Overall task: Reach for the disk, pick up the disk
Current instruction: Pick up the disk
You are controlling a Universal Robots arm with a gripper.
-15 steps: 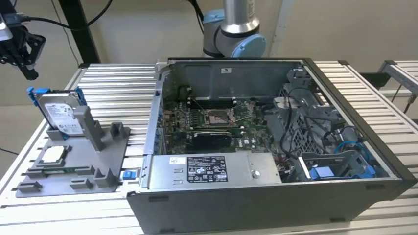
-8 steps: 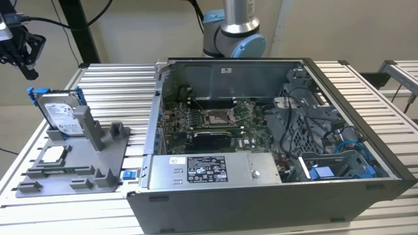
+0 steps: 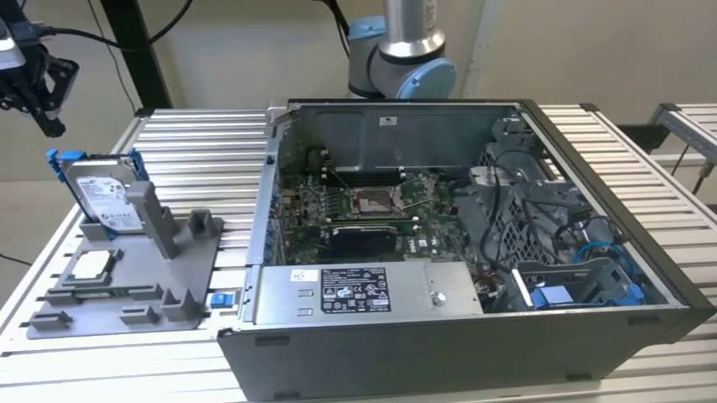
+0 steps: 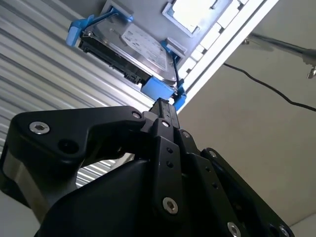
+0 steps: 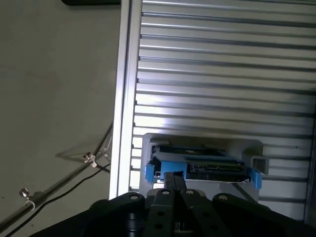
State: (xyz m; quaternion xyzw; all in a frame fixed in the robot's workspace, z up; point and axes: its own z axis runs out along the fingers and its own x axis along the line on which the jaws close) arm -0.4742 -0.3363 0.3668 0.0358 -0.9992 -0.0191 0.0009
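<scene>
Gripper [image 3: 50, 126]: seen at the exterior view's upper left, above the disk [image 3: 101, 197] and apart from it; jaws appear drawn narrow with nothing between them, judged from both wrist views.
Disk: stood on edge, leaning slightly, in a grey fixture [image 3: 180, 277] on the slatted table [image 3: 201, 143]; blue rails on both sides; label faced outward.
Fixture: placed to the exterior view's left of the open computer case [image 3: 448, 252]; a small square chip [image 3: 92, 264] is laid on it near the disk.
</scene>
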